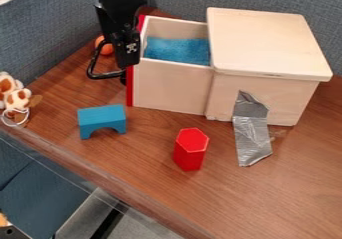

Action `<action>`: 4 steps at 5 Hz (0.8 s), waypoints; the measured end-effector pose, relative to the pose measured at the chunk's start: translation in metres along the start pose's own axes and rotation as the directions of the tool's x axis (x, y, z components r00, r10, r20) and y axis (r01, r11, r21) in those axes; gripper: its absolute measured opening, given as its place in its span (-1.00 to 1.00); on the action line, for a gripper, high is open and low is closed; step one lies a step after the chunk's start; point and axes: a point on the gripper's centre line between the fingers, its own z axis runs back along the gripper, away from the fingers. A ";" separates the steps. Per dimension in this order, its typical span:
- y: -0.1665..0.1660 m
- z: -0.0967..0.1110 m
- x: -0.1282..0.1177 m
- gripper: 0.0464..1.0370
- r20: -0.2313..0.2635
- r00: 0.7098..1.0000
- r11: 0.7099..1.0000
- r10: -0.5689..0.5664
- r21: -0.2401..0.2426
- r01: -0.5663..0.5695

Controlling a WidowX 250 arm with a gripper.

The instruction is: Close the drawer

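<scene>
The black gripper [123, 73] hangs at the upper left, close against the outer side of the drawer's red front [130, 90]. The light wooden drawer [170, 86] stands open, pulled out leftward from the lidded wooden box [270, 45]. A blue piece [177, 50] lies inside the drawer. Part of the red front is hidden behind the arm.
A blue arch block [102, 119] and a red hexagonal block [191, 148] stand in front of the drawer. Grey tape [252, 138] runs from the box onto the table [300, 183]. An orange ball [105, 45] lies behind the gripper; a spotted toy [15, 95] is far left.
</scene>
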 end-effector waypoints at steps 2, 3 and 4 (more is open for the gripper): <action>0.018 0.001 -0.024 0.93 0.016 0.997 0.996 0.074 -0.060 -0.073; 0.031 0.011 -0.033 0.93 0.007 1.000 0.995 0.018 -0.100 -0.017; 0.047 0.022 -0.046 0.93 0.000 1.000 0.996 -0.003 -0.088 0.003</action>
